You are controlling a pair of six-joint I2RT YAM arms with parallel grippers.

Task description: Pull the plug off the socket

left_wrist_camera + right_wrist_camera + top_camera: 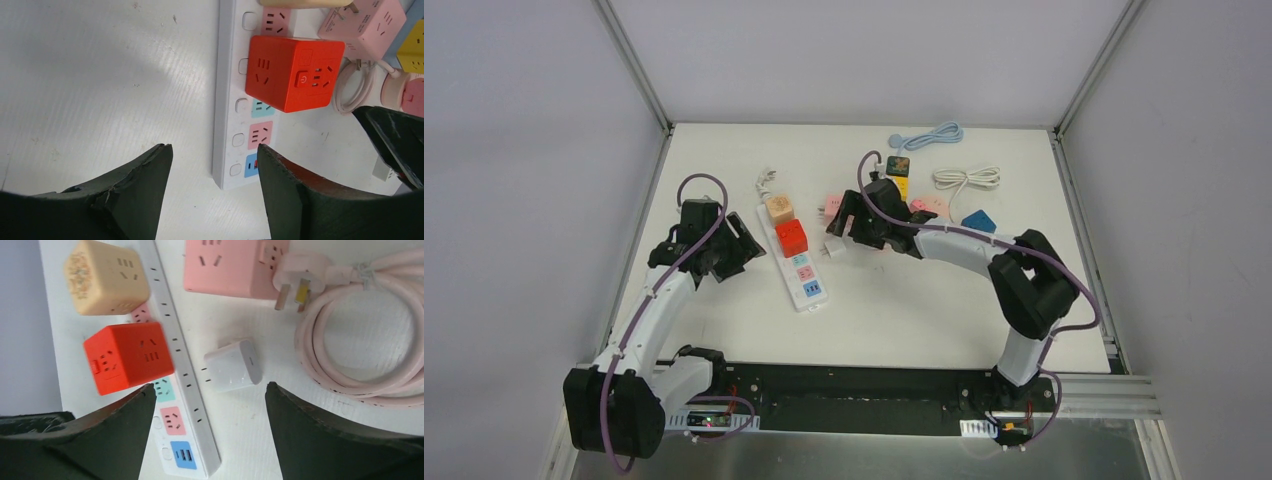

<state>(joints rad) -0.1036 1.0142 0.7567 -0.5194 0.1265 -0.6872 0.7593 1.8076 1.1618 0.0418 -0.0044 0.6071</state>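
**Right gripper after extraction.** The right gripper point(209, 386) is standing wide with nothing between its fingers, and is hovering over the white plug point(232, 365). The plug is lying loose on the table point(240, 440) just beside the power strip point(180, 355), its prongs pointing toward the strip and clear of every socket. By that layout the pull is looking complete.

An orange cube adapter point(127, 357) and a beige cube adapter point(105, 277) are sitting on the strip to one side of the plug. A coiled pink cable point(360, 355) is lying on the other side.

The left gripper point(212, 150) is also standing open and empty over the table beside the strip. It is not touching the strip.

Hazards from here are as follows:
- A low retreat by the right arm risks one finger sweeping the plug back against the strip or clipping the orange cube.
- The other finger, being close to the cable coil, is liable to snag a loop and drag it.
- A careless move by the left gripper risks shifting the strip.
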